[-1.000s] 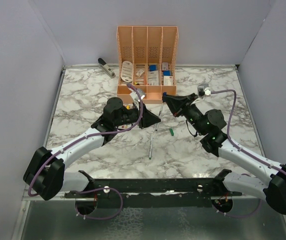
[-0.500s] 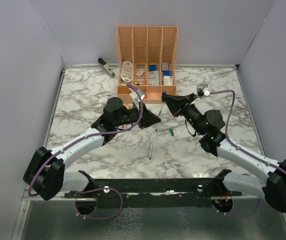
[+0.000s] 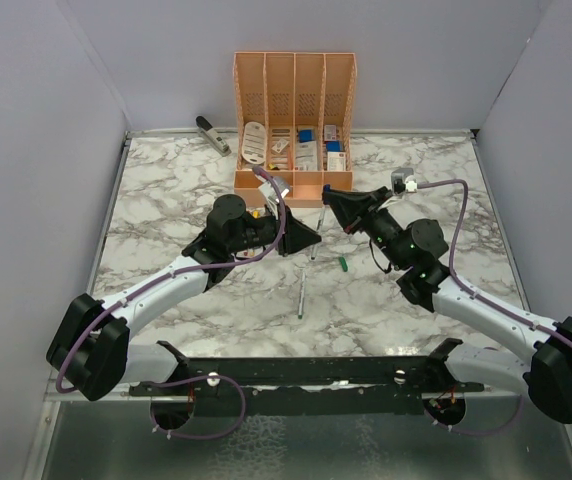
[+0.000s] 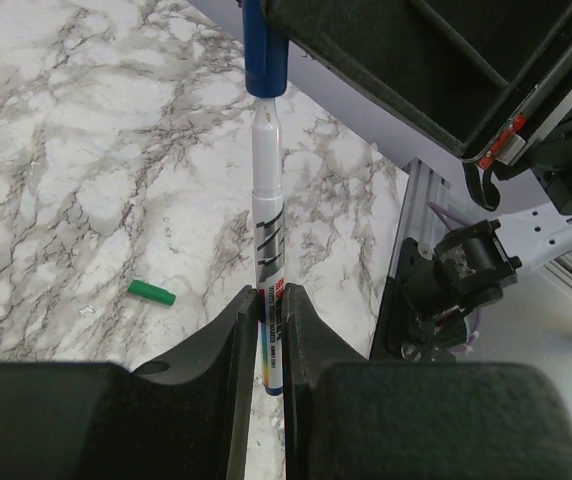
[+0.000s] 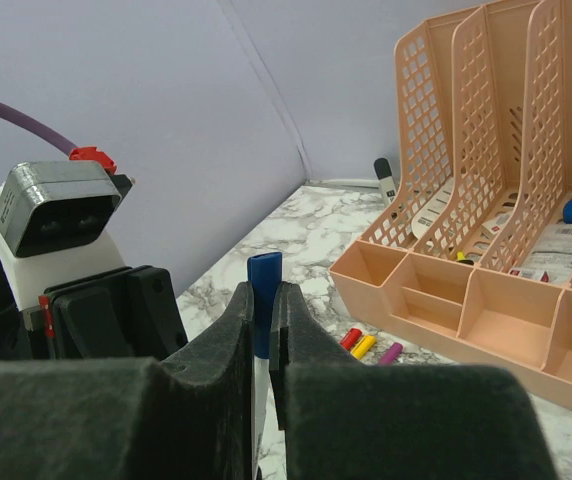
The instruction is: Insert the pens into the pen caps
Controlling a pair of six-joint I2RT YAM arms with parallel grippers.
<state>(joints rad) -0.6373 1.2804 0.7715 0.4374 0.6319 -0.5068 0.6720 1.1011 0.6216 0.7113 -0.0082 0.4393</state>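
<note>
Above the middle of the bench (image 3: 166, 190), the left pincer (image 4: 270, 300) pinching the pen (image 4: 267, 200) and the right pincer (image 5: 263, 300) pinching the blue cap (image 5: 264, 272) should push together straight, axes aligned.

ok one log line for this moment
left gripper: shut on thin white pen | right gripper: shut on blue plastic cap | pen tip at cap mouth | green cap loose

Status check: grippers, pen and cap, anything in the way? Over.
Left gripper shut on pen. Right gripper shut on blue cap, cap at pen tip, seating unclear. Nothing between them.
</note>
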